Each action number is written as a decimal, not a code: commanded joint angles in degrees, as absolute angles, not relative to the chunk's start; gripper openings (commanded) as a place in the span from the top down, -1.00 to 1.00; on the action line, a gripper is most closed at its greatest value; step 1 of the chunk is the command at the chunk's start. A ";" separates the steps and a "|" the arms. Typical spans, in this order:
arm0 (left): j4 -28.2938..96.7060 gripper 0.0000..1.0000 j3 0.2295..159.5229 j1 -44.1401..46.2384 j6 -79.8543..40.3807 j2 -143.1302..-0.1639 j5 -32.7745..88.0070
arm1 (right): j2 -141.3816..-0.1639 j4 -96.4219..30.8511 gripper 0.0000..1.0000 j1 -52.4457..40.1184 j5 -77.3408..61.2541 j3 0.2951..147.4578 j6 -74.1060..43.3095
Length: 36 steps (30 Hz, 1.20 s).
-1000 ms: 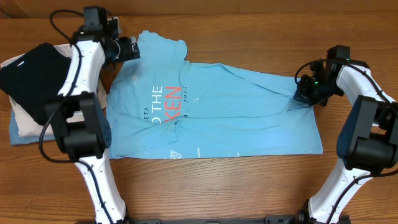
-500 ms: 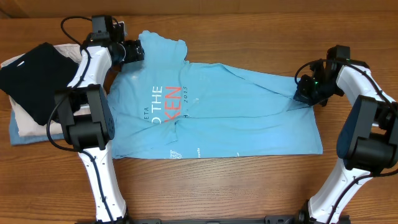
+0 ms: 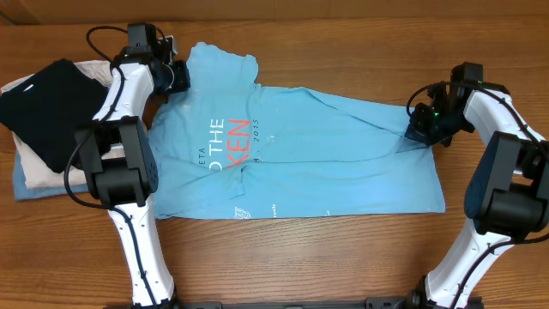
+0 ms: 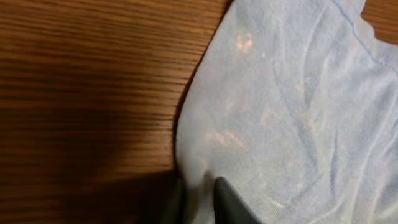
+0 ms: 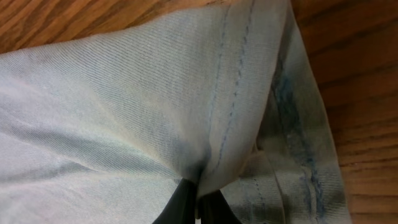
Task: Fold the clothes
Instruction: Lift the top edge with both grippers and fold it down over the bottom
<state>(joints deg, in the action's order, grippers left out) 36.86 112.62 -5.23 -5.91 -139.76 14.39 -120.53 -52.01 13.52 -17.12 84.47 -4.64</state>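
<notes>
Pinches T-shirt (image 3: pixel 326 163) edge in left gripper (image 4: pixel 198 198), open a second ago; clamps hem in right gripper (image 5: pixel 198 202); seemingly ready to fold.

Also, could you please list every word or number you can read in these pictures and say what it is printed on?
"THE": white, sideways on the chest of the T-shirt.
"KEN": orange-red, beside "THE".
"ETA": small, dark, barely legible.
"2015": small and faint, next to "KEN".
Small print at the shirt's near edge: too small to read.
Wrist views: no text.
</notes>
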 commanded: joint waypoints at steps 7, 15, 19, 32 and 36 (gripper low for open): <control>39.31 0.92 118.74 -4.62 -6.85 -141.32 14.85 | -120.33 -51.96 0.92 13.96 -15.92 85.10 -4.71; 48.97 0.92 128.27 -4.60 -6.83 -140.03 14.90 | -119.68 -54.63 0.92 13.96 -15.94 87.81 -4.71; 54.28 0.92 131.81 -4.60 -6.59 -139.24 14.85 | -119.48 -58.67 0.92 13.96 -15.92 92.71 -4.69; 64.03 0.92 134.93 -4.60 -6.17 -134.80 12.38 | -119.48 -70.43 0.92 13.96 -12.03 105.93 -4.67; 67.55 0.92 134.93 -4.60 -6.20 -132.97 7.51 | -119.48 -74.32 0.92 14.15 -8.82 108.05 -4.64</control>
